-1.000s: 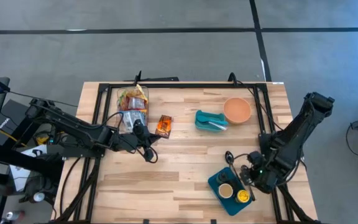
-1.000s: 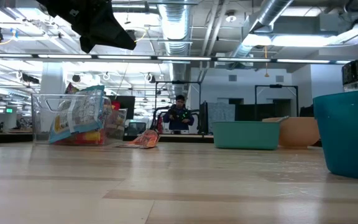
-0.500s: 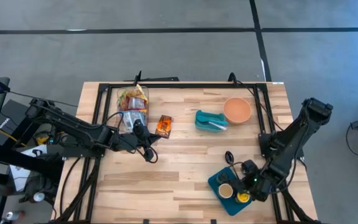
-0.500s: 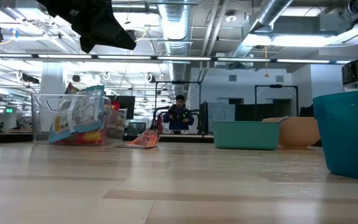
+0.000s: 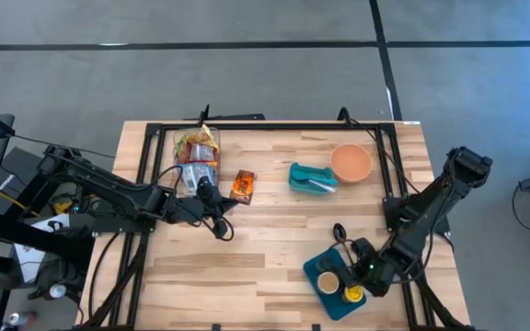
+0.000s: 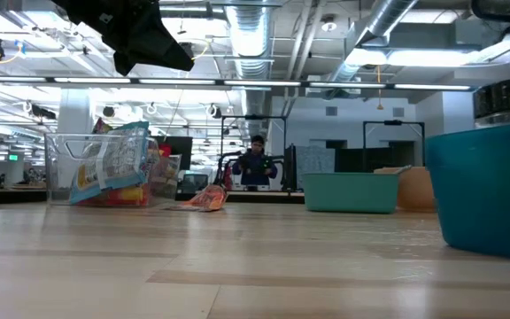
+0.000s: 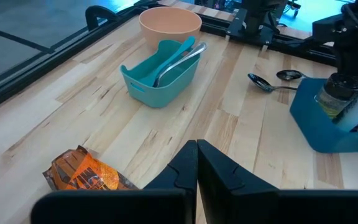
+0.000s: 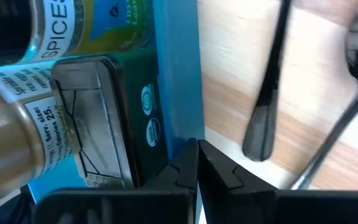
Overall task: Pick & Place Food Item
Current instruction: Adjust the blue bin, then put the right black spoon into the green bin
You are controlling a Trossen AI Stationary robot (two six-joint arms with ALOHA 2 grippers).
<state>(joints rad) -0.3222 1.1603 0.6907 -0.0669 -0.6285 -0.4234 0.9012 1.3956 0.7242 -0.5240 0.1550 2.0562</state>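
An orange snack packet (image 5: 241, 186) (image 7: 82, 174) lies flat on the table beside a clear bin (image 5: 197, 156) of packets. My left gripper (image 5: 219, 208) (image 7: 197, 146) hovers shut just near of the packet, touching nothing. At the near right stands a blue tray (image 5: 320, 267) (image 6: 485, 195) that holds spice jars (image 8: 17, 124) and a green tin (image 8: 126, 118). My right gripper (image 5: 359, 265) (image 8: 197, 148) is shut, with its tips at the tray's wall. My right gripper meets the blue tray's side wall (image 8: 182, 121), the one that faces the spoons, with its shut fingers. They come steeply from above. Whether the wall lies between the fingers I cannot tell. The tray sits flat on the table.
Two spoons (image 5: 339, 233) (image 8: 266, 93) lie just beyond the tray. A teal basket (image 5: 311, 177) with utensils and an orange bowl (image 5: 351, 163) stand at the far right. A black frame (image 5: 274, 127) runs along the table's edges. A person stands in the room behind.
My right gripper has come down and toward the table's left and near edges, onto the tray. The blue tray has slid a little toward the table's left, still flat on the wood.
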